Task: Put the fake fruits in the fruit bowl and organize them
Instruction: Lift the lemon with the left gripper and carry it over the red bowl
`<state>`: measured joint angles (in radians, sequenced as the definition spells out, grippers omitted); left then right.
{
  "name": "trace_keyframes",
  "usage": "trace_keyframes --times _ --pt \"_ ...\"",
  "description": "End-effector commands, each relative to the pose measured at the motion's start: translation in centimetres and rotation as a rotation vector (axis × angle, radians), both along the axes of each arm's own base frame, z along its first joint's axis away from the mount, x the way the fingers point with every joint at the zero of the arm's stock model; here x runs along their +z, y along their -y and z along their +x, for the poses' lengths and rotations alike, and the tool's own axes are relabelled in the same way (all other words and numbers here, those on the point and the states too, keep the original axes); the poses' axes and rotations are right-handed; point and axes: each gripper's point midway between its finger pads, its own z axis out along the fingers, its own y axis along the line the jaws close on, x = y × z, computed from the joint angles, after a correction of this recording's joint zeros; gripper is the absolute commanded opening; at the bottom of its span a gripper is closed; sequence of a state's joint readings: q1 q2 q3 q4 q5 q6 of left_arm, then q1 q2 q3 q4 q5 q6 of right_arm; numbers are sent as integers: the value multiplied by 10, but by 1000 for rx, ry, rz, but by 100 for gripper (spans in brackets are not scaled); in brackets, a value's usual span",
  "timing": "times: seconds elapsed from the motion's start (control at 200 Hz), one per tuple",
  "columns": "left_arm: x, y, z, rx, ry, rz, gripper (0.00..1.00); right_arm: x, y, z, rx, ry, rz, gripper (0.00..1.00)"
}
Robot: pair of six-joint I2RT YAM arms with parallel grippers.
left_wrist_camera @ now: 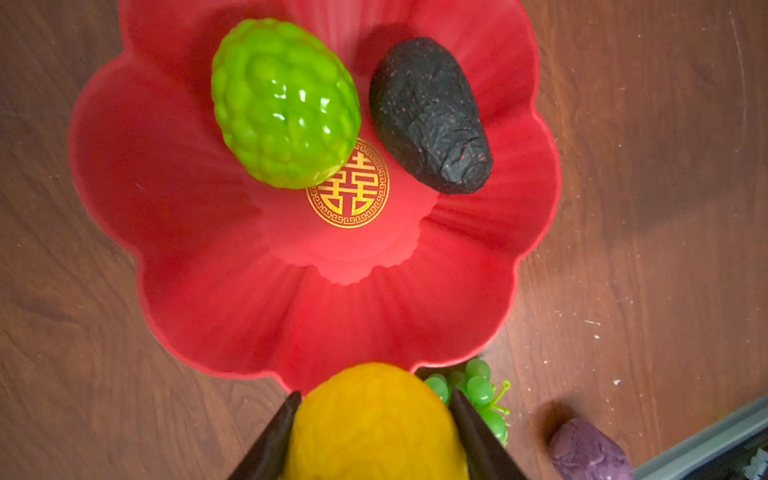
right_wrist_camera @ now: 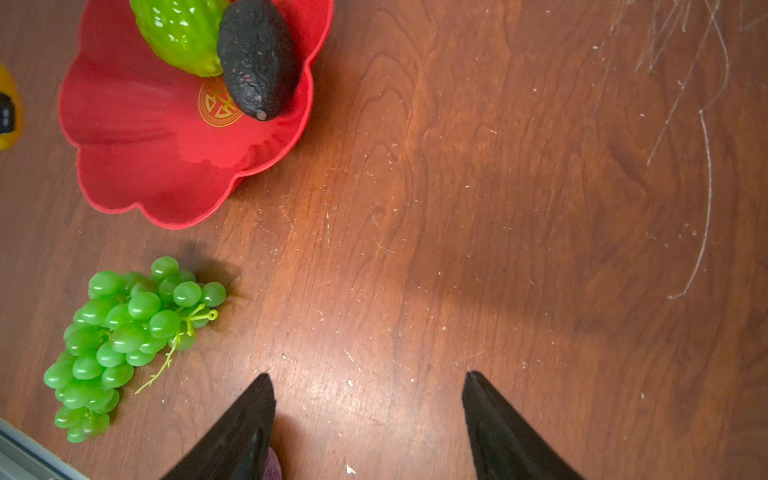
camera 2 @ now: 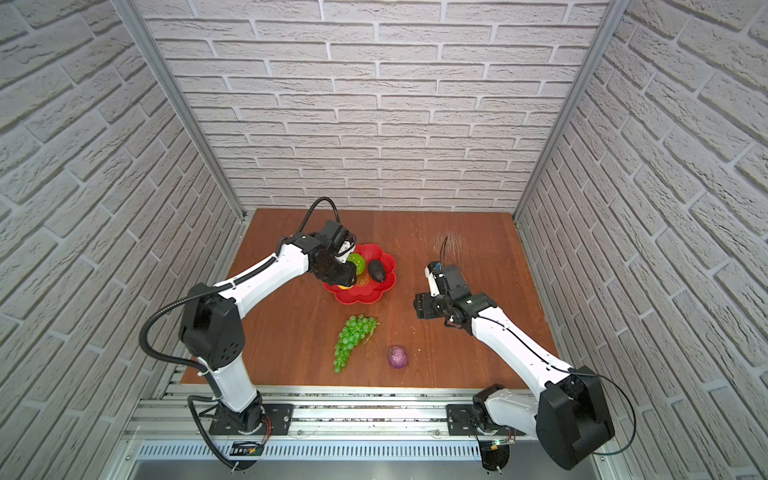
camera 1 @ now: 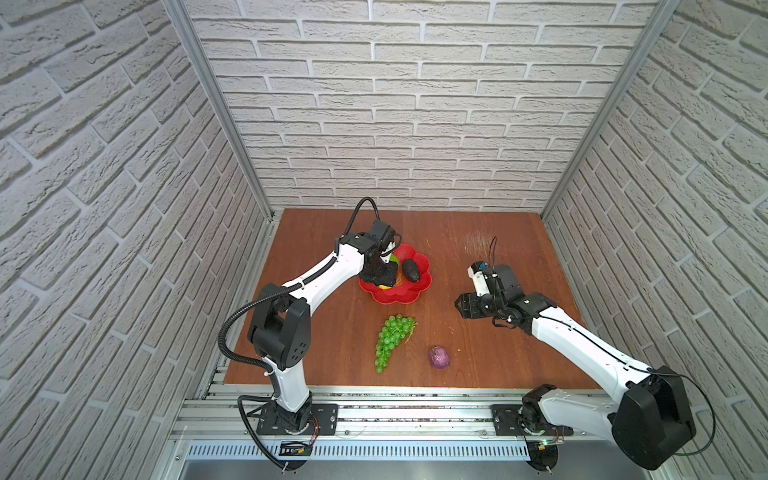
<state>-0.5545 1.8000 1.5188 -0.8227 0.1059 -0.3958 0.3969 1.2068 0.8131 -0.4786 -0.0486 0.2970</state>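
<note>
Landmark: fruit bowl [camera 1: 399,293], a red flower-shaped dish on the wooden table [right_wrist_camera: 498,208].

- Left gripper [left_wrist_camera: 375,395]: jaws clamped on either side of the yellow lemon [left_wrist_camera: 374,432]. Both top views put it over the bowl's left, near rim. Could not tell whether the lemon touched the bowl.
- Inside the bowl: the bumpy green ball [left_wrist_camera: 284,104] sat in the back half and covered part of the gold emblem [left_wrist_camera: 353,199] at the centre. The dark avocado [left_wrist_camera: 428,116] lay close along the ball's right side. Contact between the two was unclear.
- Grape bunch [camera 1: 392,340]: on the table in front of the bowl, apart from it, with its narrow end pointing away from the bowl.
- Purple fruit [camera 1: 439,357]: front-right of the bowl, farther from it than the grapes.
- Right gripper [right_wrist_camera: 366,376]: well to the right of the bowl, over bare table. Jaws stood wide apart with nothing between them.
</note>
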Motion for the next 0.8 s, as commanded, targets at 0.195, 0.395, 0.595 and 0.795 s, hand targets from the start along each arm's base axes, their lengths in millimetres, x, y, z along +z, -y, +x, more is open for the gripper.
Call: trace_keyframes --times 0.195,0.395,0.595,0.795 --pt "-29 -10 37 21 37 41 40 17 -31 5 98 74 -44 73" --pt "-42 -10 55 63 68 50 40 18 -38 1 115 76 -41 74" --pt "-59 -9 63 83 69 58 40 12 -39 -1 136 64 -57 75" --pt "-69 -12 69 103 79 81 43 13 -41 1 141 68 -52 75"
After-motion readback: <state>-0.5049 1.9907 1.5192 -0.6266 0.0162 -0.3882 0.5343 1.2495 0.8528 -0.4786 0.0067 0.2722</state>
